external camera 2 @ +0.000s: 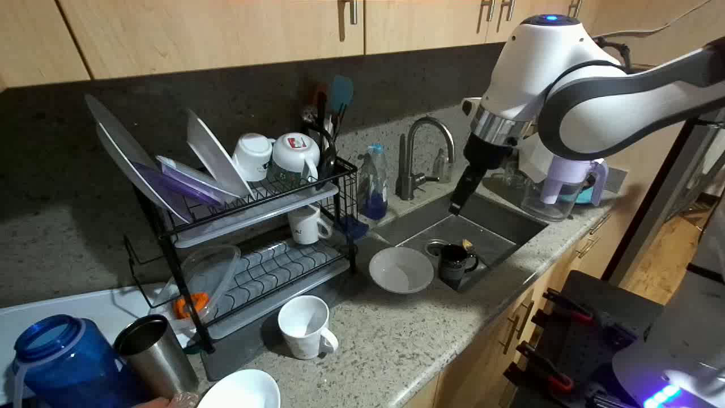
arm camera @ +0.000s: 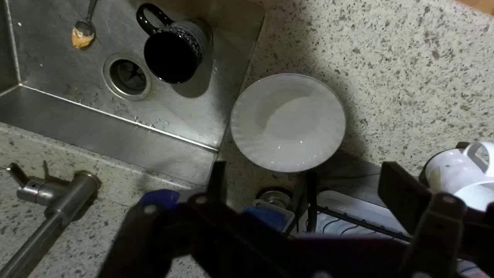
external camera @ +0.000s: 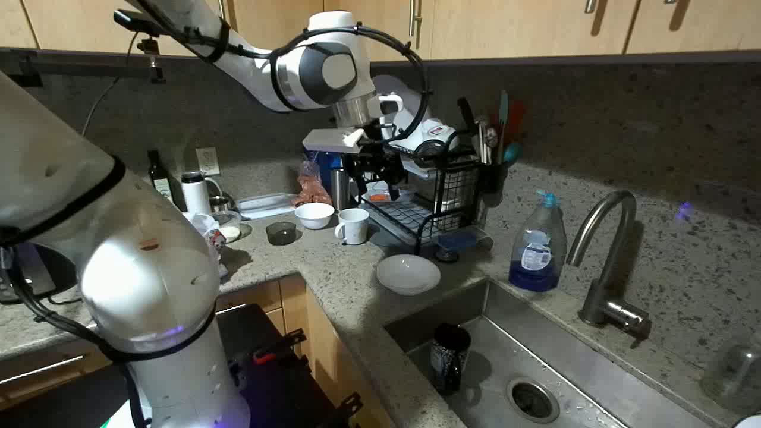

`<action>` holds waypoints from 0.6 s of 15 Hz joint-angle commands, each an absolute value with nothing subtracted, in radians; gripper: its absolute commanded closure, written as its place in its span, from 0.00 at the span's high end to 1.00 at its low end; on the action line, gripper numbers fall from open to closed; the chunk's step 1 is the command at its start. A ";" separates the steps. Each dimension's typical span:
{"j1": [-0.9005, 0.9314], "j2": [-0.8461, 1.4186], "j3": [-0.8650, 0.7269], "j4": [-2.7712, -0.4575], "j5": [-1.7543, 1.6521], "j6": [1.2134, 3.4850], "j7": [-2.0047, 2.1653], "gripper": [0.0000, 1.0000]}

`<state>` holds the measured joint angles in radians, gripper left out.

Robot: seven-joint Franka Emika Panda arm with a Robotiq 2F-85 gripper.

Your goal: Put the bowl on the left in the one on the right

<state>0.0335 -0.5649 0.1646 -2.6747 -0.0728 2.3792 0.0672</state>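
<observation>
The left bowl point(external camera: 314, 217) is set on the table point(external camera: 351, 276) near a mug point(external camera: 355, 229); probably light, stiff, breakable, it is best pinched at the rim; the jaws are parted, empty.

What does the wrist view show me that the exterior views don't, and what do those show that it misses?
Clear only in the wrist view: the crossbars inside the round metal drain, and the head and handle of the tan-smeared metal spoon; an exterior view gives just a yellowish patch there.

Only in both exterior views: the round white bowl near the white handled mug, and the upturned red-labelled white cup on the black wire rack.

In all views: the shallow white bowl beside the steel sink, the black patterned mug inside it, and the white handled mug.
</observation>
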 commanded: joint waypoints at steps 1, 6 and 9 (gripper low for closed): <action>0.047 -0.564 0.151 -2.673 -0.083 2.375 0.075 1.00; 0.047 -0.564 0.151 -2.673 -0.083 2.375 0.075 1.00; 0.054 -0.564 0.161 -2.674 -0.081 2.380 0.087 1.00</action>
<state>0.0364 -0.5649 0.1625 -2.6747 -0.0728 2.3791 0.0672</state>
